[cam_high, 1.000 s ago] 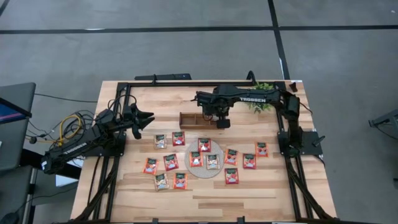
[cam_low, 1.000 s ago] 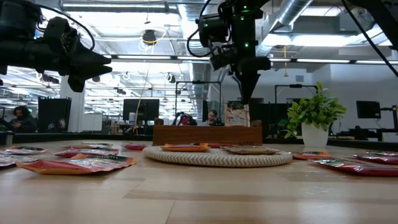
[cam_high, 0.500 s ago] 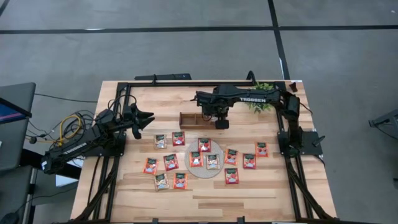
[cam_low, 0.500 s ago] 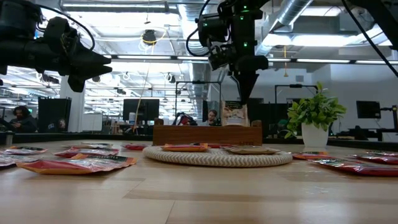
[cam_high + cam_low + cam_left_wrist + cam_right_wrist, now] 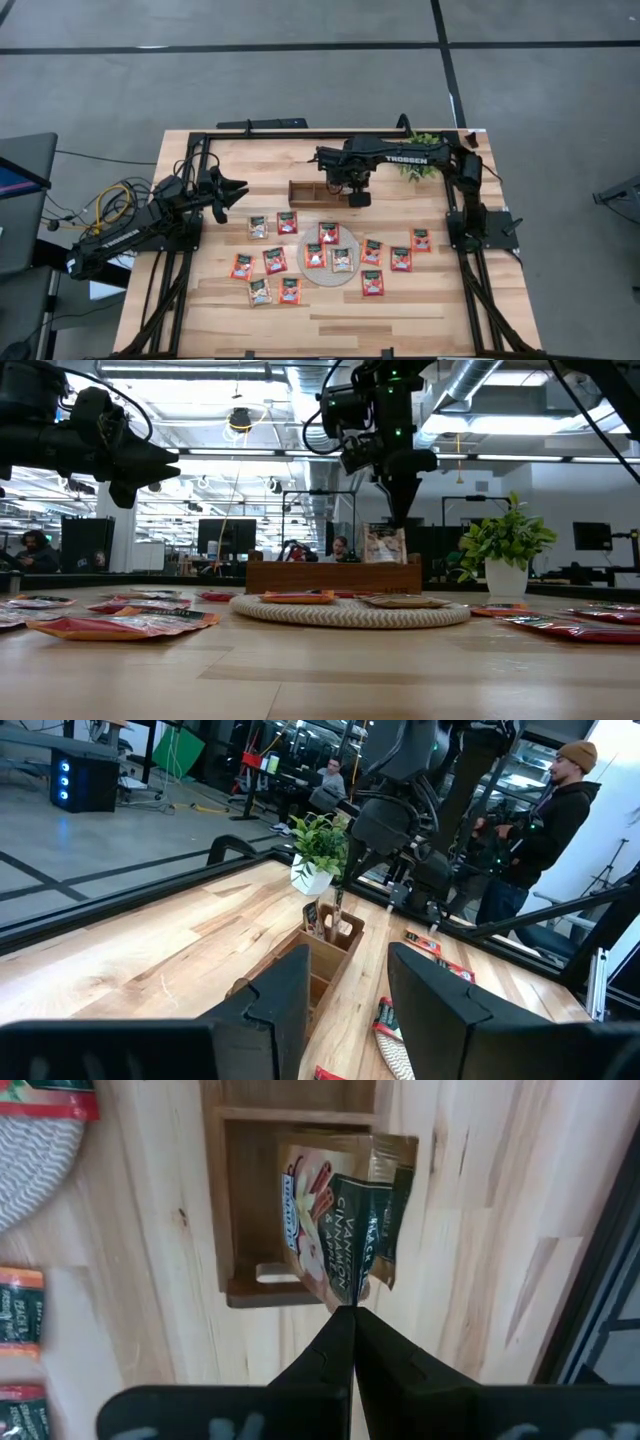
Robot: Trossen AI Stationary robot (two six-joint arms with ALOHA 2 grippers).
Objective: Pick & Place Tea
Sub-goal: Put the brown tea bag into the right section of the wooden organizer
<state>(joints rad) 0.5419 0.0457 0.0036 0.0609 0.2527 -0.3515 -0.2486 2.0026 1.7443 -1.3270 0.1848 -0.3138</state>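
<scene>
- Placing step in hand: right gripper [image 5: 345, 1312], pinched tight on the edge of a pale flat tea sachet [image 5: 338, 1220] with a dark green band, hanging it over the end compartment of the brown three-compartment wooden tray [image 5: 318, 190].
- From the low view, held sachet [image 5: 384, 545] upright above the tray's front wall [image 5: 333, 577], lower edge apparently at or just behind the rim; depth inside the compartment not clear.
- Seen from the right wrist, sachet tilted and overhanging the compartment's outer wall towards the bare wooden table [image 5: 400, 310], so not squarely over the opening.
- Next move, as a judgement: a small shift to centre over the compartment, a little more descent, then opening of the fingers; risk of the sachet catching on the wall or tipping out onto the table.
- Left gripper [image 5: 232, 191] waiting above the table's left side, well apart from the tray, fingers part open and holding nothing.
- Tray contents: in the left wrist view, something small and upright [image 5: 322, 919] in the far end compartment, too small to name; nearer compartments hard to read.
- Round grey-beige woven mat [image 5: 306, 271] carrying two red-orange sachets [image 5: 329, 233] and one pale beige one.
- Many more red-orange sachets [image 5: 273, 260] flat on the table either side of the mat, still to be placed.
</scene>
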